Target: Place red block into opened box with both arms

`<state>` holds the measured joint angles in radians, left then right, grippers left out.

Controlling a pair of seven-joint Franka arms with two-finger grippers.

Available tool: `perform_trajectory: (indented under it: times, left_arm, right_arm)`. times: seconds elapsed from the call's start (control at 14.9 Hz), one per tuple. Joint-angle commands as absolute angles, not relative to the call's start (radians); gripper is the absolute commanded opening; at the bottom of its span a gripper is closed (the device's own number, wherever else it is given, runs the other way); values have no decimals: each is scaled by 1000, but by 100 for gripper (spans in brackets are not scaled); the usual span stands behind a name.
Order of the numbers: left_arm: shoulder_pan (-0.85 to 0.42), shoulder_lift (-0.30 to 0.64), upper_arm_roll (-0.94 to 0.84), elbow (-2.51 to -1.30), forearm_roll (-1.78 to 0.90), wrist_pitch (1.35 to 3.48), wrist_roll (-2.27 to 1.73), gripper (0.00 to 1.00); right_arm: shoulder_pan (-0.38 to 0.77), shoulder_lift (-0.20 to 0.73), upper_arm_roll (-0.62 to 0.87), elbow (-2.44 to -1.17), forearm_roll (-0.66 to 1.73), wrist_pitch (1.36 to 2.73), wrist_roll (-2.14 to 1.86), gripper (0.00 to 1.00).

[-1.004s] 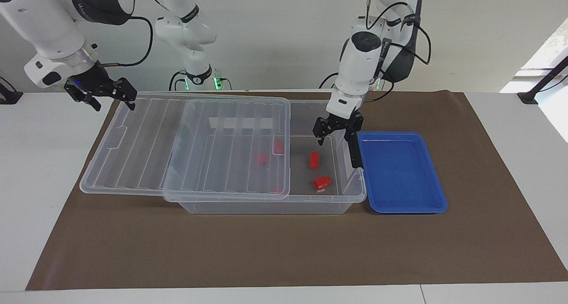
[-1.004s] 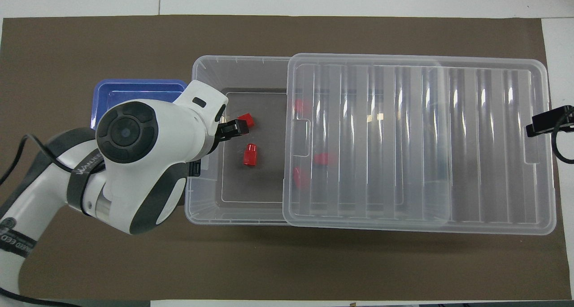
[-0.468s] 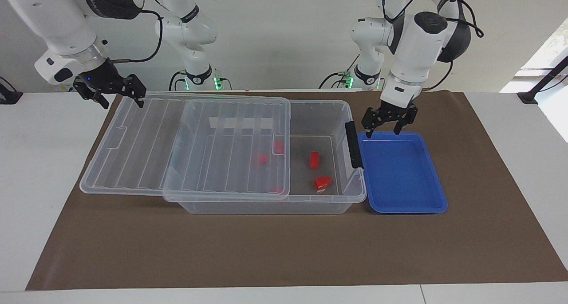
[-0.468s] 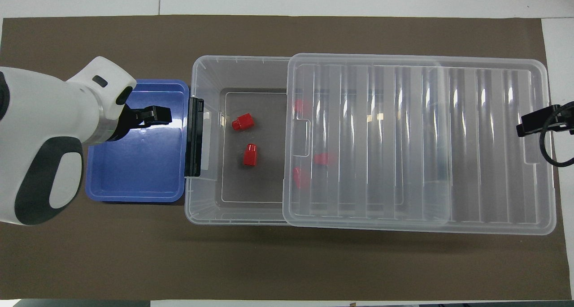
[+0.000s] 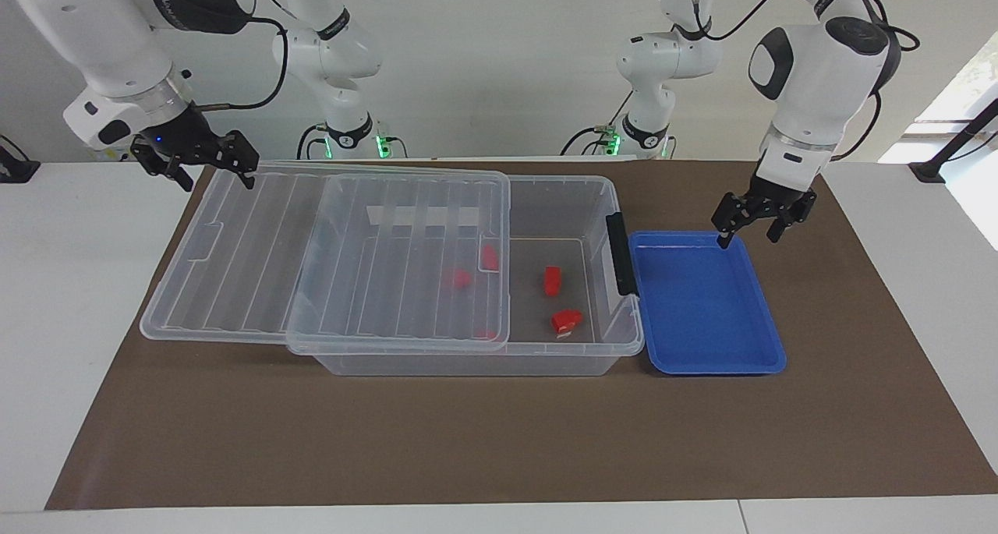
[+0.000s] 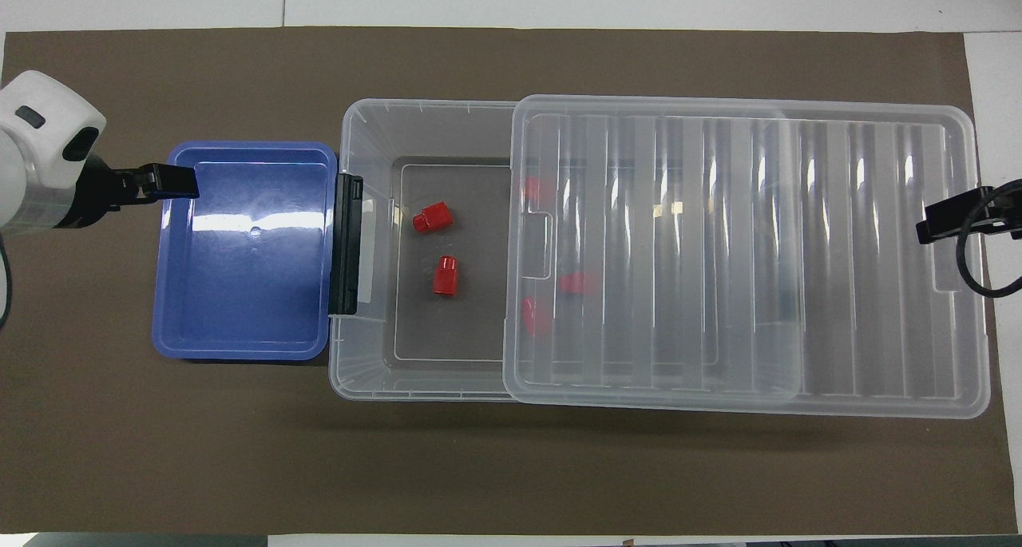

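Red block [image 5: 552, 280] lies on the floor of the box [image 5: 546, 358], in its uncovered part, near a second red block [image 5: 567, 320] with a white patch. Ribbed lid [image 5: 327, 257] rests slid toward the right arm's end, covering more red pieces. Blue tray [image 5: 706, 304] sits just beside the box's black latch [image 5: 621, 253]. Left gripper [image 5: 752, 230] hangs over the tray's corner, fingers spread, empty. Right gripper [image 5: 207, 169] hovers spread at the lid's edge.

Red block [image 5: 552, 281] lying inside clear box [image 5: 546, 206], lid slid aside
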<state>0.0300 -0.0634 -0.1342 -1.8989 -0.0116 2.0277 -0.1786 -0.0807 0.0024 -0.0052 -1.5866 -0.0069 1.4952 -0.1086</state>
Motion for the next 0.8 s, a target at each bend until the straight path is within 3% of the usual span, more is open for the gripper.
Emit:
perform_trajectory:
  times: [0.0, 0.27, 0.47, 0.6, 0.74]
  left_arm:
    - [54, -37, -146, -1809, -6, 1953, -170, 100]
    - [69, -8, -143, -1685, -8, 1840, -156, 100]
    - [71, -6, -143, -1667, -9, 1806, -149, 100]
    - [68, -8, -143, -1669, -12, 1778, -149, 100]
    - [63, -18, -144, -1687, -14, 1772, -152, 100]
  right_arm:
    - [-86, 15, 6, -1562, -17, 1474, -84, 100]
    - [-87, 8, 6, -1580, -17, 1483, -81, 100]
    - [-127, -15, -11, -1644, -14, 1558, -145, 100]
    - [-187, -37, -14, -1702, -14, 1610, -251, 62]
    - [-230, -46, -43, -1758, -15, 1670, -381, 4]
